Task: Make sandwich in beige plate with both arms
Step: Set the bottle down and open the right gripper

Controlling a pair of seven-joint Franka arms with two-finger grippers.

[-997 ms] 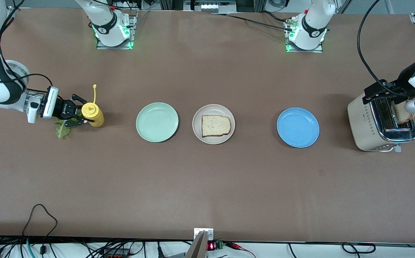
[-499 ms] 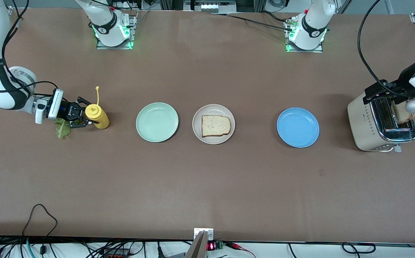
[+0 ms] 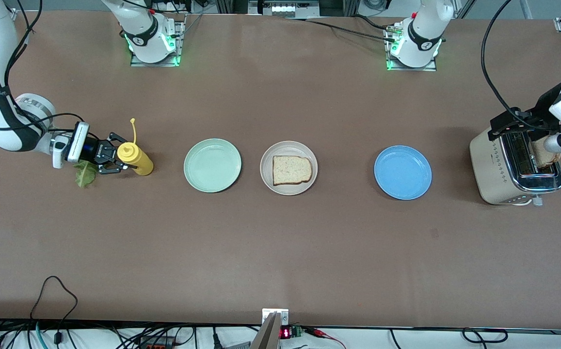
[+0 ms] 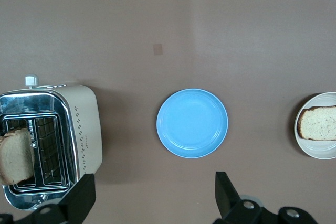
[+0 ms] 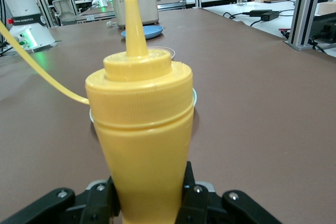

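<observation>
Nearest the front camera, the things sit in a row across the middle of the brown table (image 3: 280, 252). The beige plate (image 3: 288, 186) is in the middle of that row, and one slice of bread (image 3: 292, 170) lies flat on it, so the sandwich is only just begun. A mint-green plate (image 3: 212, 165) sits beside it toward the right arm's end, and a blue plate (image 3: 402, 172) sits toward the left arm's end. At the right arm's end, the right gripper (image 3: 115, 159) is clamped around a yellow squeeze bottle (image 3: 135, 158), and its fingers (image 5: 194, 195) press both sides of the bottle. Over the last second the bottle has moved a little toward the mint-green plate and the beige plate. A green lettuce leaf (image 3: 85, 173) lies on the table under the right wrist, and nobody is holding it. I think the arm is setting the bottle down on the table, so the lettuce must still be fetched after that. At the other end, the left gripper (image 4: 152, 195) hangs over the toaster (image 3: 508, 169) with its two fingers wide apart and nothing in them, and it has not moved. A second slice of bread (image 4: 16, 156) sticks up from a toaster slot, waiting to be lifted out.
</observation>
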